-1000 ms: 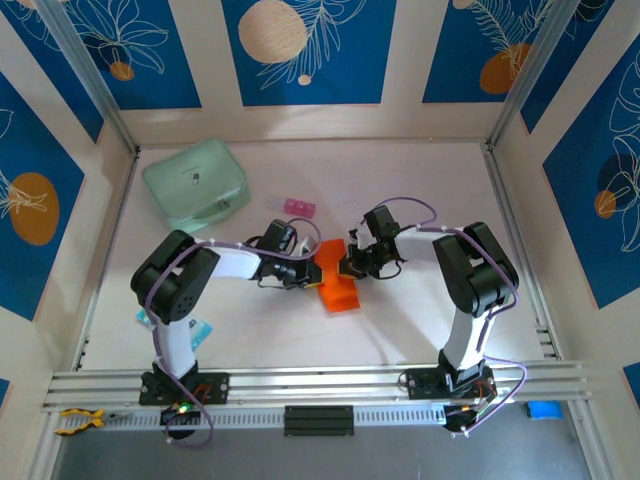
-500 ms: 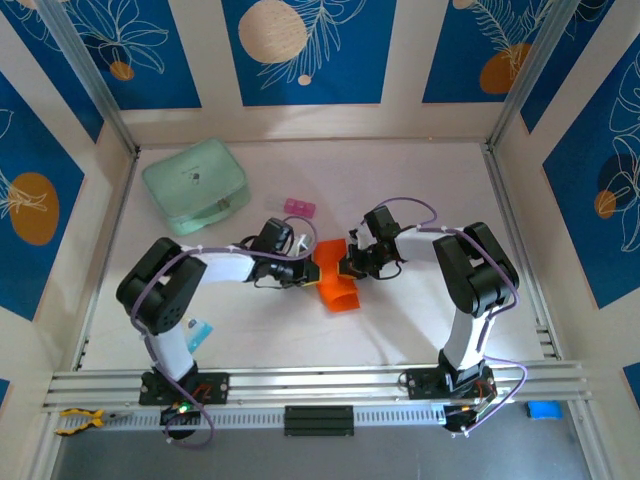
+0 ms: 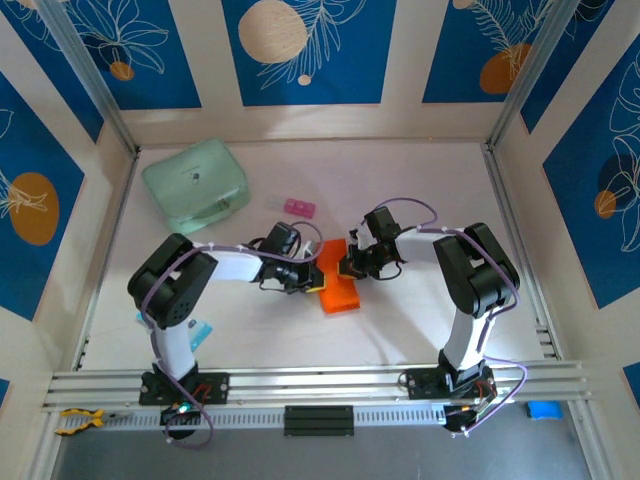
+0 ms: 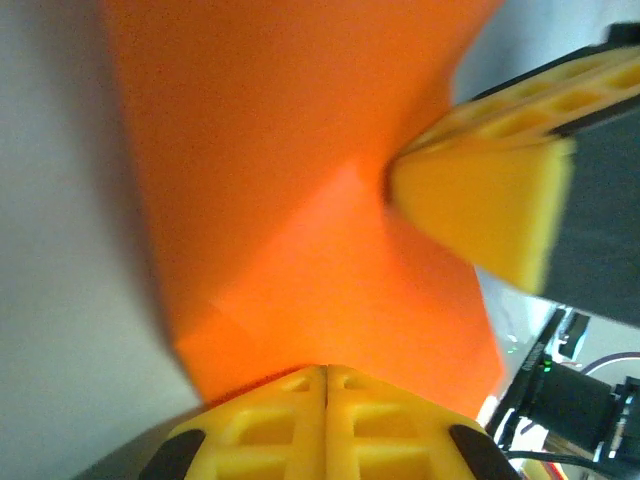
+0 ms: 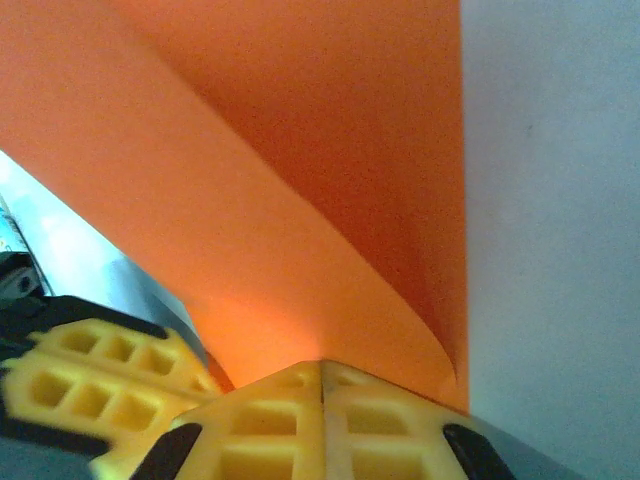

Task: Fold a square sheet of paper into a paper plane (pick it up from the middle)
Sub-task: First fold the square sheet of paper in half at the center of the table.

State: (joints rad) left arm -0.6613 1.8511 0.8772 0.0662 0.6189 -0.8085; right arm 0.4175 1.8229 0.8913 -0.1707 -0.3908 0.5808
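Orange paper [image 3: 341, 292], left gripper [image 3: 312, 274] and right gripper [image 3: 347, 268] clamped on it, pink block [image 3: 299, 208], mint-green case [image 3: 195, 186] beyond

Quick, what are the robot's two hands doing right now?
Left hand: closed, pinching the orange paper.
Right hand: closed, pinching the same paper.

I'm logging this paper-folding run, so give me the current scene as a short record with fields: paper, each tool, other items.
paper: orange paper, partly folded, mid-table between the arms
left tool: shut, pinching the paper's edge
right tool: shut, pinching the paper from the opposite side
other items: mint-green case at far left; pink block beyond the paper
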